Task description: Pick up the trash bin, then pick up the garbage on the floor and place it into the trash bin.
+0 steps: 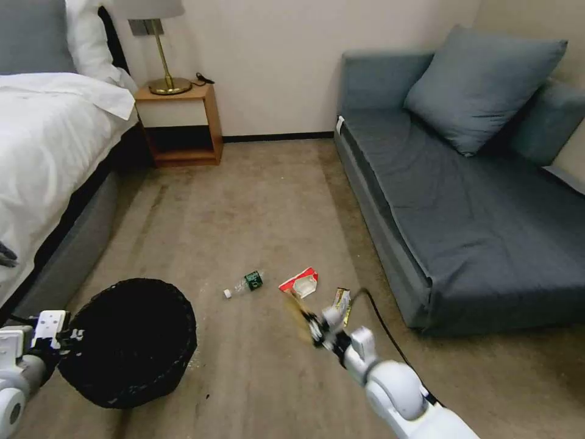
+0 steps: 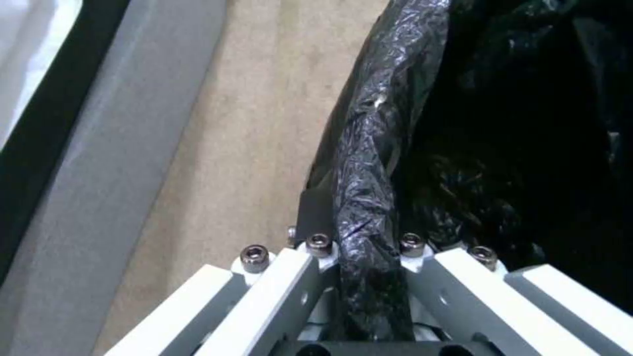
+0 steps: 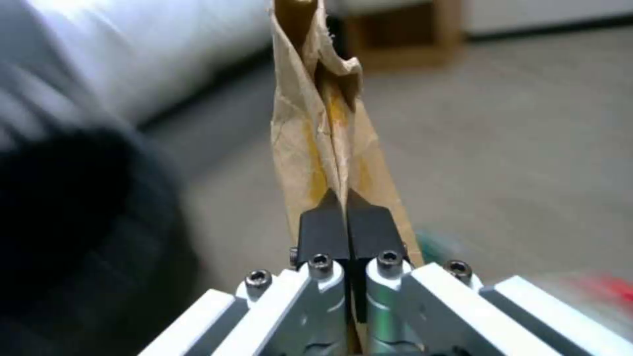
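Observation:
The trash bin, lined with a crinkled black bag, hangs at the lower left of the head view. My left gripper is shut on its rim, the bag bunched between the jaws of that gripper. My right gripper is shut on a crumpled brown paper, held above the floor to the right of the bin. In the right wrist view the paper sticks out past the closed gripper. On the floor lie a clear bottle, a red-and-white packet and a yellow-silver wrapper.
A bed runs along the left, and a wooden nightstand with a lamp stands at the back wall. A grey sofa fills the right side. A black cable trails by my right arm. Open floor lies between bed and sofa.

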Robot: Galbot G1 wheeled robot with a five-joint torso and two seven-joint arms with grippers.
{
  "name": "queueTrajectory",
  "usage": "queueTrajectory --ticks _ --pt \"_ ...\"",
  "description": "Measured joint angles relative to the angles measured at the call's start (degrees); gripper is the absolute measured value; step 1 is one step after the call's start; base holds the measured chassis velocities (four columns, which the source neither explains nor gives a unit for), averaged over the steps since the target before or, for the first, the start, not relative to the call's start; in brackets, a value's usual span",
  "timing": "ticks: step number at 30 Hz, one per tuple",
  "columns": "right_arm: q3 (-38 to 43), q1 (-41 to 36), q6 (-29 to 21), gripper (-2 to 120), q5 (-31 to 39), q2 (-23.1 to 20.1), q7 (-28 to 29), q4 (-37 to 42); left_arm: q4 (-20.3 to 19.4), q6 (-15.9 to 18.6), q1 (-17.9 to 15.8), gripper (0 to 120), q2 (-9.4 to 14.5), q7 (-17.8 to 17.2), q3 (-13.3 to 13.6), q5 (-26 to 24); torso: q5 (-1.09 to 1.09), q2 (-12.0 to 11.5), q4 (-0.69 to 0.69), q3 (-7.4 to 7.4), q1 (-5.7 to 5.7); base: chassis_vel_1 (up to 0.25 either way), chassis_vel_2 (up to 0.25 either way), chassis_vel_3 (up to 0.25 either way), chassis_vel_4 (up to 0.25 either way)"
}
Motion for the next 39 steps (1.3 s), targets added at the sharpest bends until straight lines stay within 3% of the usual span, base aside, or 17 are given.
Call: queueTrajectory --ticks 2,4,7,8,12,19,33,39 --pt "-6.9 4.3 -0.2 0 5.0 3.1 2.0 1.6 -0.8 0.0 0.2 3 -0.6 0.0 0.3 0.2 -0.01 0.0 0.0 0.0 0.0 0.0 0.0 0.0 0.0" --pt "-9.0 5.6 -0.2 0 5.8 4.3 2.6 1.2 -1.0 0.0 0.3 3 -0.8 0.0 0.4 0.2 -0.01 0.0 0.0 0.0 0.0 0.0 0.0 0.0 0.0" --pt "-16.5 10.3 0.5 0 5.9 10.8 3.8 -4.3 -1.3 0.0 0.5 3 -0.9 0.0 0.5 0.4 0.0 0.0 0.01 0.0 0.0 0.0 0.0 0.0 0.0" --pt "-16.5 10.3 0.5 0 5.9 10.8 3.8 -4.3 -1.3 0.0 0.5 3 -0.9 0.0 0.5 0.4 0.0 0.0 0.01 0.0 0.0 0.0 0.0 0.0 0.0" --pt "-21.4 13.3 1.2 0 4.4 17.7 4.6 -11.3 -1.3 0.0 0.4 3 -0.9 -0.1 0.8 0.5 -0.02 0.0 0.01 0.0 0.0 0.0 0.0 0.0 0.0" --pt "-24.6 15.2 1.3 4 2.9 22.1 6.3 -17.6 -1.3 0.0 0.2 3 -0.7 -0.1 1.1 0.4 -0.01 0.0 0.01 0.0 0.0 0.0 0.0 0.0 0.0" --pt "-24.7 14.1 0.0 56 1.8 22.1 7.1 -18.1 -2.7 0.0 1.2 3 -1.9 -0.1 0.0 0.3 0.0 0.0 -0.01 0.0 0.0 0.0 0.0 0.0 0.0" --pt "-20.8 11.8 1.9 78 -3.9 21.8 7.7 -15.7 -1.7 0.0 0.9 3 -2.2 -0.1 -0.3 0.3 0.01 0.0 0.0 0.0 0.0 0.0 0.0 0.0 0.0"
